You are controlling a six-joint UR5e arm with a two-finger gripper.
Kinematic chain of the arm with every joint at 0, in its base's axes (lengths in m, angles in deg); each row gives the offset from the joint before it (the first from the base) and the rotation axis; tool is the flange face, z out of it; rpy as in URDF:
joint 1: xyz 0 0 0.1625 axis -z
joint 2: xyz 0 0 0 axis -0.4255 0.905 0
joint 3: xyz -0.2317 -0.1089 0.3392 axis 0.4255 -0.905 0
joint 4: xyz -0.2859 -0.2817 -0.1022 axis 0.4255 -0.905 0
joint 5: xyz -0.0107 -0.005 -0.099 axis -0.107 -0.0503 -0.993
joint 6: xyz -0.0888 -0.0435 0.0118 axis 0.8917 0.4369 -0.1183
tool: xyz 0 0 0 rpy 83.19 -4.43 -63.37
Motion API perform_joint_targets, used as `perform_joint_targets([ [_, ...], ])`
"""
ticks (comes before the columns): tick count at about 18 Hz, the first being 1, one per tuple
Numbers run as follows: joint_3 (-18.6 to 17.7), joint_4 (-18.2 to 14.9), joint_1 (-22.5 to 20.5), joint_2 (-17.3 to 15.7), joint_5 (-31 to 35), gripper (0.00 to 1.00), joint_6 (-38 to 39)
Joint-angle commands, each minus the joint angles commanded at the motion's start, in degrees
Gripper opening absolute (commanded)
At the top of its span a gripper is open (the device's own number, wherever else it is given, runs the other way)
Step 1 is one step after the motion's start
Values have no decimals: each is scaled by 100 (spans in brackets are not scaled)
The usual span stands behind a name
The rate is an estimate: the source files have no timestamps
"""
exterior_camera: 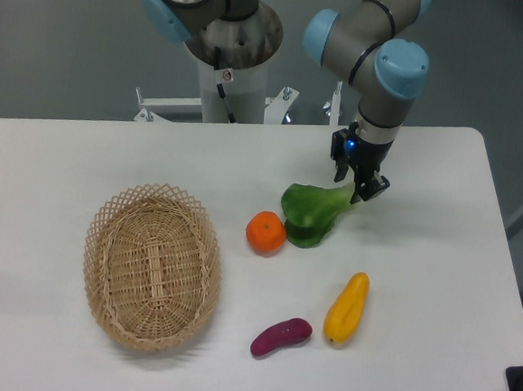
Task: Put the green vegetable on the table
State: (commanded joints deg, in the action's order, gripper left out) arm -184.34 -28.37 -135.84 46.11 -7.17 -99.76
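Observation:
The green vegetable [308,216] lies flat on the white table [419,262], its dark crinkled leaf pointing toward the orange and its pale stalk pointing up-right. My gripper [359,187] hovers just above the stalk end. Its jaws stand slightly apart and the stalk looks free of them.
An orange [266,233] sits right beside the leaf on its left. A yellow elongated vegetable [346,307] and a purple eggplant-like piece [280,336] lie nearer the front edge. An oval wicker basket [152,266] stands at the left. The arm's base [227,57] is behind the table.

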Motion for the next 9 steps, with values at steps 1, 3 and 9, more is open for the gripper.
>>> perform_joint_targets([
  [1, 79, -26, 18, -44, 0, 100, 96],
  [3, 237, -88, 70, -123, 0, 100, 324],
  [9, 860, -693, 62, -404, -70, 100, 466],
])
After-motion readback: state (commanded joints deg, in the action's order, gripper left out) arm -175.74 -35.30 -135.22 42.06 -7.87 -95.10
